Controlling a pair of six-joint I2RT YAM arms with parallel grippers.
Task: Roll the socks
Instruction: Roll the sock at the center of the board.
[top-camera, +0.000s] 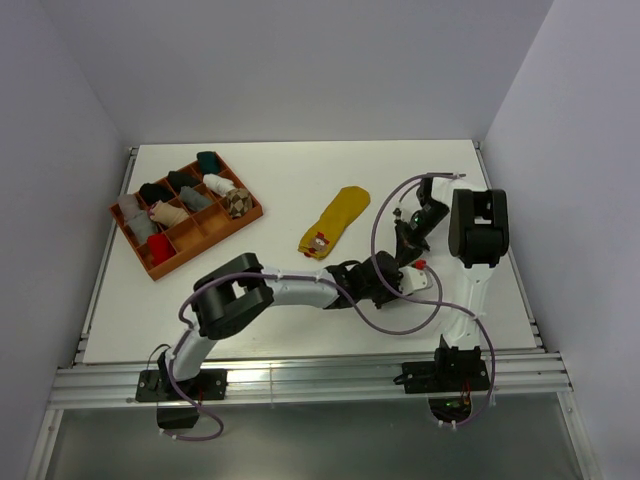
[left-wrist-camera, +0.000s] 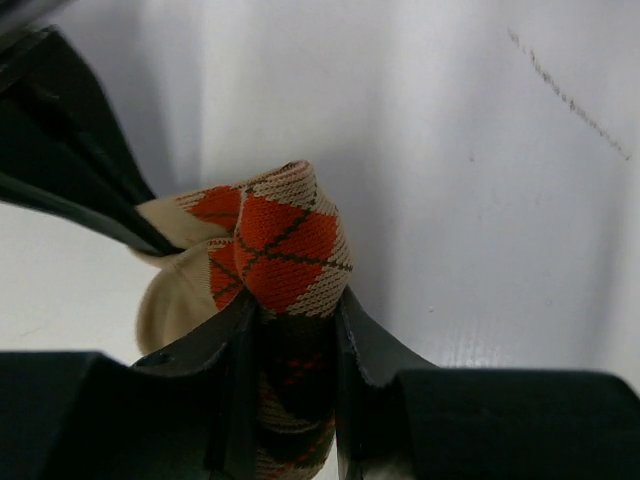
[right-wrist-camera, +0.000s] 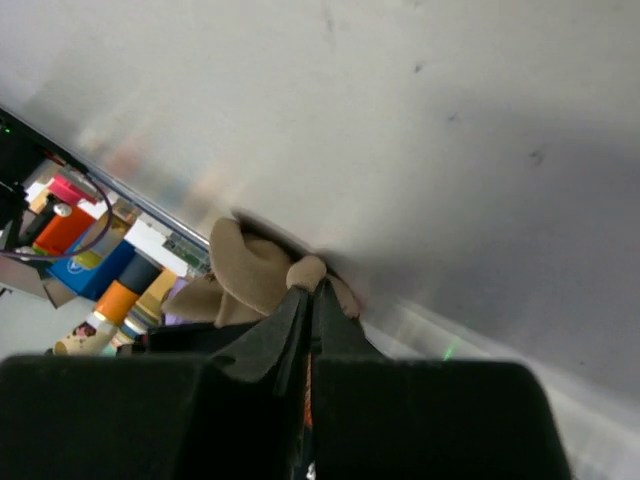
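orange-brown-cream argyle sock (left-wrist-camera: 292, 248), mustard sock (top-camera: 338, 217)

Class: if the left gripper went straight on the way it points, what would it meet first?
The orange argyle sock, clamped in the left gripper itself; beyond it only a white surface shows, depth unclear.

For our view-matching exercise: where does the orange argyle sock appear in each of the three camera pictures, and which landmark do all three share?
Top external: the orange argyle sock is right of centre, hidden by the grippers.
Left wrist: centre, pinched in the jaws of the left gripper.
Right wrist: low, left of centre, only its beige end, in the jaws of the right gripper.
Shared landmark: the white table.
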